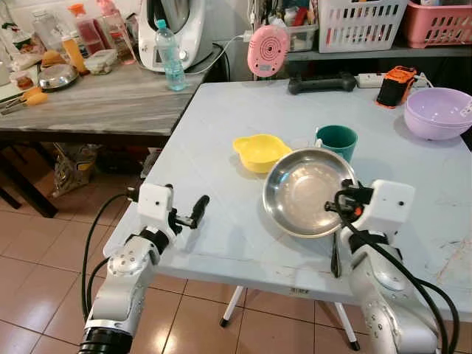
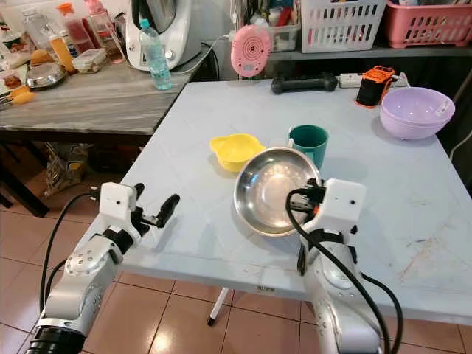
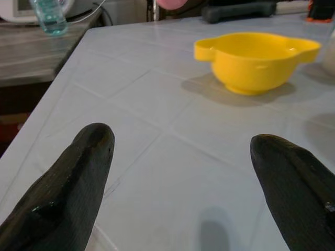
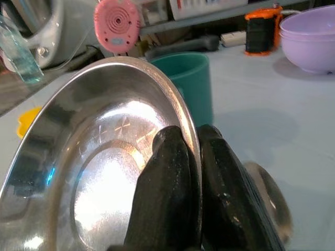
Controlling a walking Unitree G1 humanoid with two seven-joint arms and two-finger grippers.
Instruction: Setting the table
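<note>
pinching the rim of the steel plate (image 1: 306, 190) with the right gripper (image 4: 191, 157), fingers clamped narrow on it, tilting it above the pale table (image 1: 221, 140) just beside the green cup (image 1: 337, 140) and yellow bowl (image 1: 259, 151). hovering the left gripper (image 1: 193, 212) over the table's near-left edge, fingers (image 3: 78, 178) spread wide, holding nothing.

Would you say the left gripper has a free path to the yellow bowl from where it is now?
Probably yes: the left gripper hovers with jaws open, facing the yellow bowl, and only bare table lies between them.
</note>
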